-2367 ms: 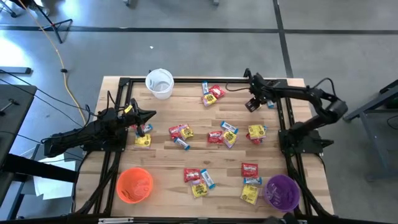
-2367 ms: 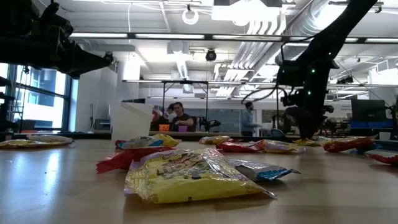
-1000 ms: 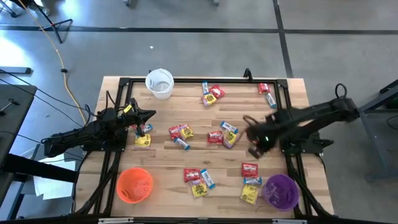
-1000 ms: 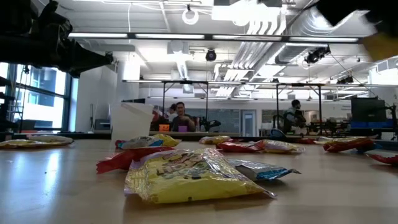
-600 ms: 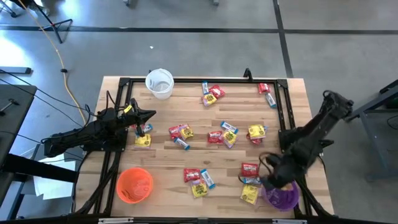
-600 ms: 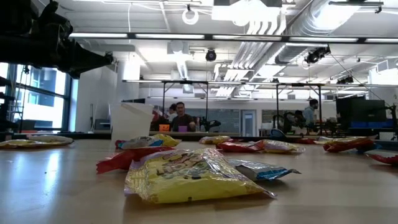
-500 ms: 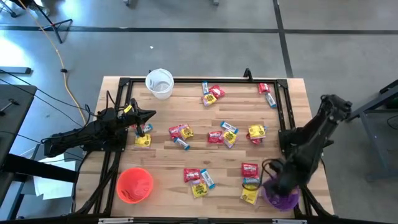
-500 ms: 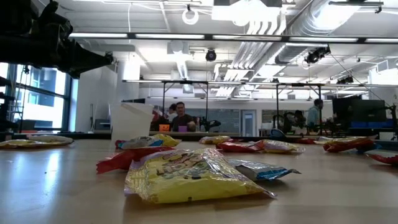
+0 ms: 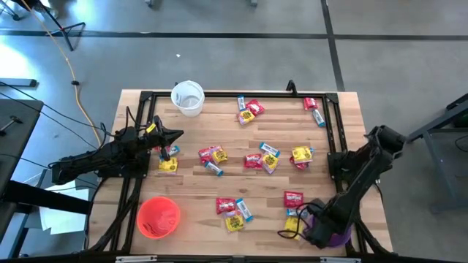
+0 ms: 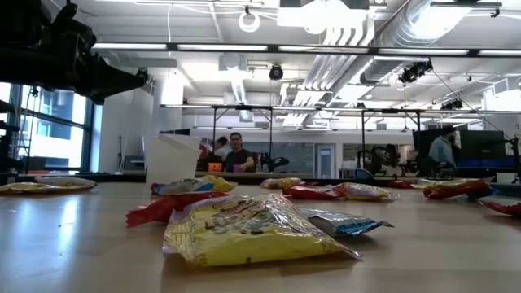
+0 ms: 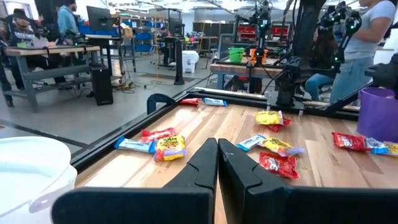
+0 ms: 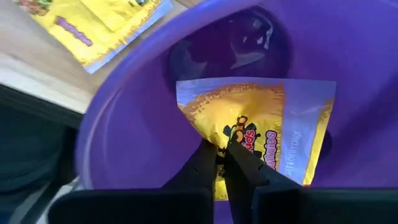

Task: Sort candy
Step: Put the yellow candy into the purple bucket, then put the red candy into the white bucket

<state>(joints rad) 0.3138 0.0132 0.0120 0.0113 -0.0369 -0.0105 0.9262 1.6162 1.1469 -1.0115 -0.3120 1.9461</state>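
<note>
Right hand (image 12: 221,152) has been swung from the far tabletop (image 9: 219,124) edge to the purple cup (image 12: 124,143); a yellow candy (image 12: 261,134) remains pinched above the cup's mouth, release just starting; drop likely next; left hand (image 11: 217,155) clenched empty, parked near the white cup (image 9: 187,97).

Glossy crinkled candy (image 10: 244,229) wrappers on a matt wood-plank table (image 9: 197,186).

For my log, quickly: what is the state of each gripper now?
Left gripper: closed, empty, waiting at the table's left side.
Right gripper: closed on a yellow candy packet inside the purple cup.
</note>
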